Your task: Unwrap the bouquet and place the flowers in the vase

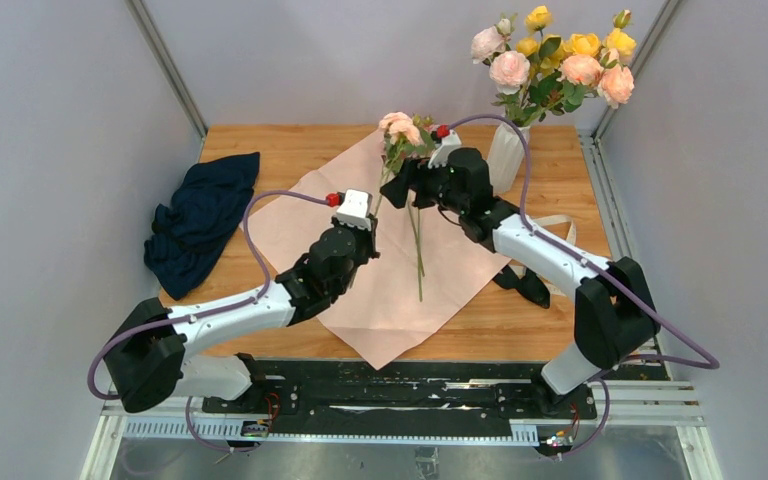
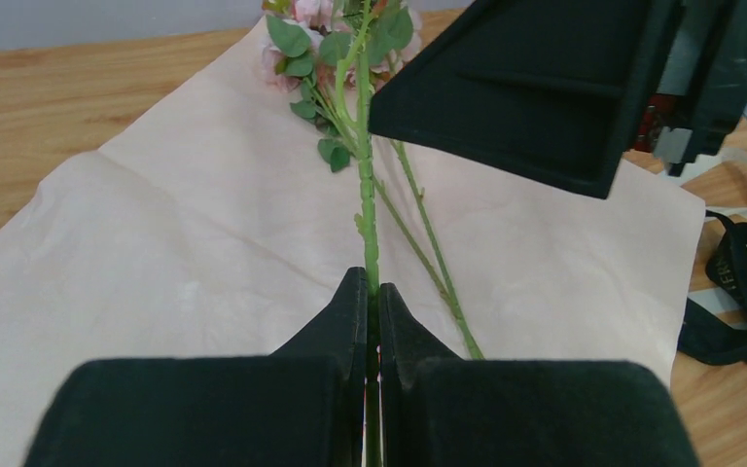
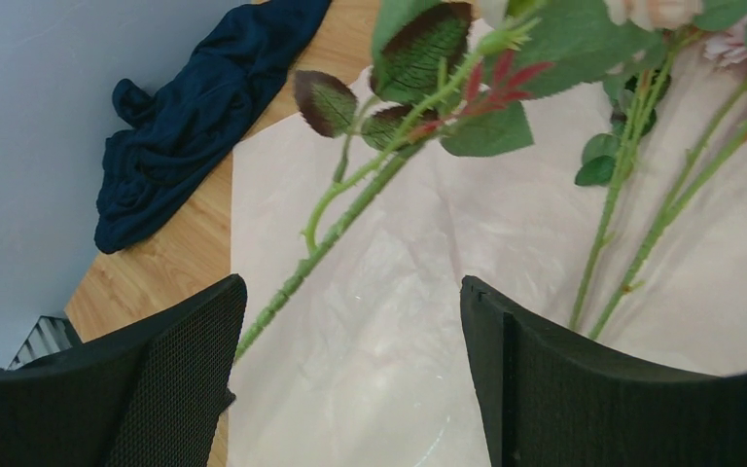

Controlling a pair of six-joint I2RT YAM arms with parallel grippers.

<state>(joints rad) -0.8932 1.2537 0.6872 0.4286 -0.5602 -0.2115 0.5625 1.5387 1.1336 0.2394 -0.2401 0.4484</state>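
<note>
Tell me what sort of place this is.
Probably a robot test booth: a wooden table boxed in by plain grey walls and metal posts, with a left arm and right arm bolted to a rail.

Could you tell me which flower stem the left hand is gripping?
The thicker stem, clamped in the hand; the thinner stems lie loose on the paper.

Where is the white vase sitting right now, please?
In the top view, the vase stands at the far edge of the table, right of centre, beside the right pincer, with yellow and peach roses in it.
</note>
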